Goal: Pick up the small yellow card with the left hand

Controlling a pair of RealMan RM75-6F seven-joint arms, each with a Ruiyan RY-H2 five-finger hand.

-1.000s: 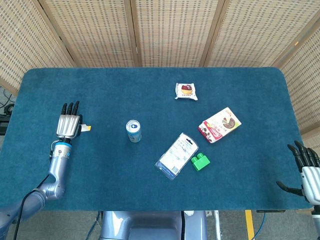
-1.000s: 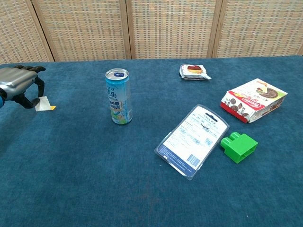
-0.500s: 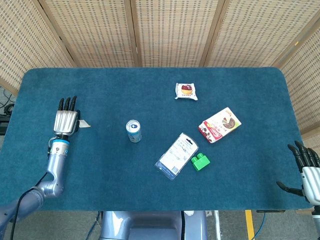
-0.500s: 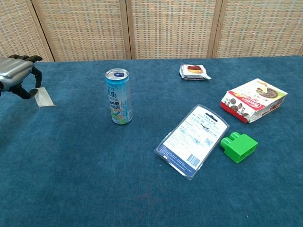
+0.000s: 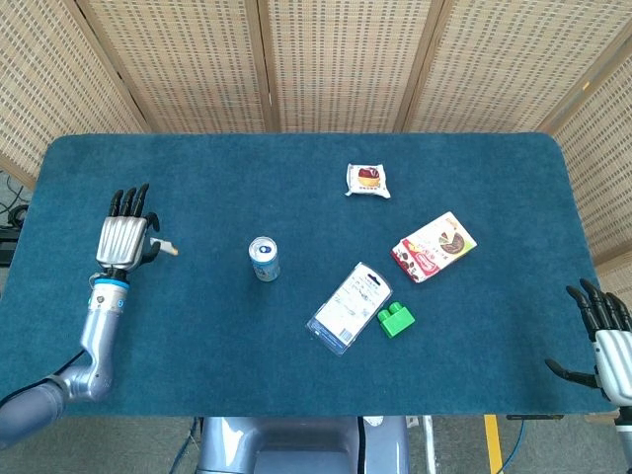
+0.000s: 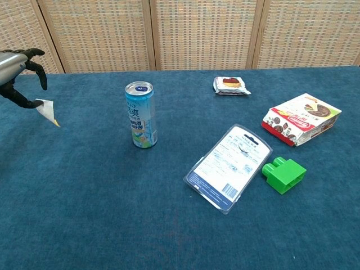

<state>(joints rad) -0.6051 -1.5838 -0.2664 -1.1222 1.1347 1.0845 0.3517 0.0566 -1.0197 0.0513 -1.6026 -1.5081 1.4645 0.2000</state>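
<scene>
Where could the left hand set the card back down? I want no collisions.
Bare cloth lies all around the left hand holding the small yellow card, out to the can. It gets crowded right of the can: blister pack, green block, snack box.

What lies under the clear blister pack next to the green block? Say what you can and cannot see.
The blister pack lies flat on the blue table cloth, its printed card facing up. Only cloth shows around its edges; whatever is beneath the pack itself is covered. The green block sits beside it, not under it.

Head view looks steeply down on the table (image 5: 296, 158); chest view, low and nearer, shares it.
</scene>
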